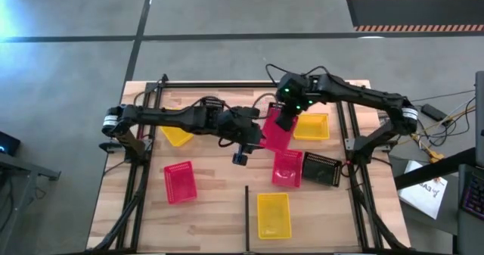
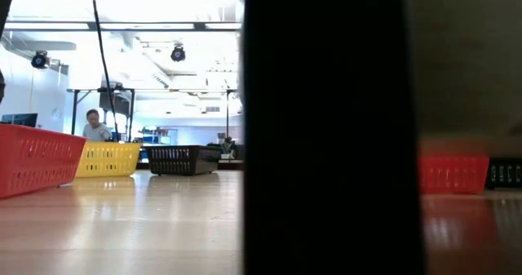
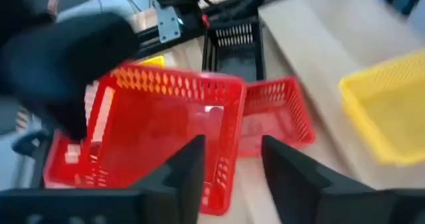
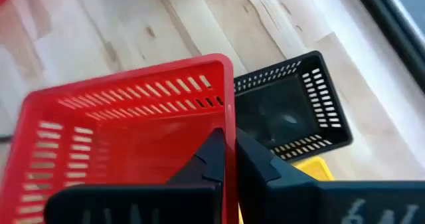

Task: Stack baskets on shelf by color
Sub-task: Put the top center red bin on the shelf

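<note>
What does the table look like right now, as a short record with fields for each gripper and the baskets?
right gripper: shut on the rim of a red basket, held above the table centre
left gripper: open, its fingers astride the same basket's wall
other red baskets: one at table centre, one lower left
yellow baskets: upper right, bottom centre, upper left
black basket: right of the centre red one
</note>
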You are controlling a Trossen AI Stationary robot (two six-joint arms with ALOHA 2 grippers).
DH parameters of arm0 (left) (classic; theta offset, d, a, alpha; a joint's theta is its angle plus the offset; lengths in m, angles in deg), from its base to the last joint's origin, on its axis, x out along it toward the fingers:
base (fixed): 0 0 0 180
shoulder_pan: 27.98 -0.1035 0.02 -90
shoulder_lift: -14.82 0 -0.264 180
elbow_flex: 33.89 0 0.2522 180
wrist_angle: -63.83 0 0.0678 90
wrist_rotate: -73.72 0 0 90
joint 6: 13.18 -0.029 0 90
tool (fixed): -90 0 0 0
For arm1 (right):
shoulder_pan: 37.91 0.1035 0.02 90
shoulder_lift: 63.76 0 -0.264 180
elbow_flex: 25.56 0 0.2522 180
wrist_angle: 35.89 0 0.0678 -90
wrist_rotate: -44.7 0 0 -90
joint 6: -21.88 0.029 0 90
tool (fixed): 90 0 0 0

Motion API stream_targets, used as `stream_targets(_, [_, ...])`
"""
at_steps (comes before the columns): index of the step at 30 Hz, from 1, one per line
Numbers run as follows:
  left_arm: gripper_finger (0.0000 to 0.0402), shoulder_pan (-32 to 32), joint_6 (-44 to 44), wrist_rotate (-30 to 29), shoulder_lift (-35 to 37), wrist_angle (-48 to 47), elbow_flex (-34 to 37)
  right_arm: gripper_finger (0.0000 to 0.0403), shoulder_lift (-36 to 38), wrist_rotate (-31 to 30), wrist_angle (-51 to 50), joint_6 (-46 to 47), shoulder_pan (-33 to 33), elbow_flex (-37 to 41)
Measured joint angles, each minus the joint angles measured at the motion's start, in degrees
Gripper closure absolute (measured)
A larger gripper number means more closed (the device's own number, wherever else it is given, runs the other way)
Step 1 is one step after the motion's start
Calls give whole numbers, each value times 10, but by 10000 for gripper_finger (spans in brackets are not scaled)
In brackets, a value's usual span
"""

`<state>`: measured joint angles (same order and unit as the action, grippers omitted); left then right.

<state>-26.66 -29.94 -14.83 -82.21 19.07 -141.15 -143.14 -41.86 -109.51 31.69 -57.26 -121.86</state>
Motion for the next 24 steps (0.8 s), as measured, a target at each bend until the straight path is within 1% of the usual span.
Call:
stream_targets(3, [229, 0, 72, 1, 22, 1, -6, 394, 44, -5, 1, -12, 16, 22])
stream_targets(5, [215, 0, 103, 1, 39, 3, -6, 394, 77, 1, -2, -19, 29, 40])
stream_targets(8, [207, 0, 142, 0, 70, 4, 0, 394, 124, 41, -17, -17, 56, 67])
stream_targets(10, [206, 0, 164, -1, 85, 5, 2, 394, 152, 69, -22, -1, 86, 87])
stream_targets(12, [206, 0, 180, -6, 101, 4, 4, 394, 174, 79, -20, 31, 135, 107])
stream_targets(15, [205, 0, 194, -22, 118, 6, 8, 394, 194, 75, -18, 95, 232, 136])
stream_targets(17, [205, 0, 195, -27, 125, 5, 11, 394, 201, 49, 1, 141, 308, 158])
stream_targets(20, [205, 0, 196, -35, 129, 5, 12, 394, 207, 10, 56, 204, 417, 197])
stream_targets(24, [205, 0, 208, -35, 129, 4, 13, 394, 208, -52, 149, 268, 529, 258])
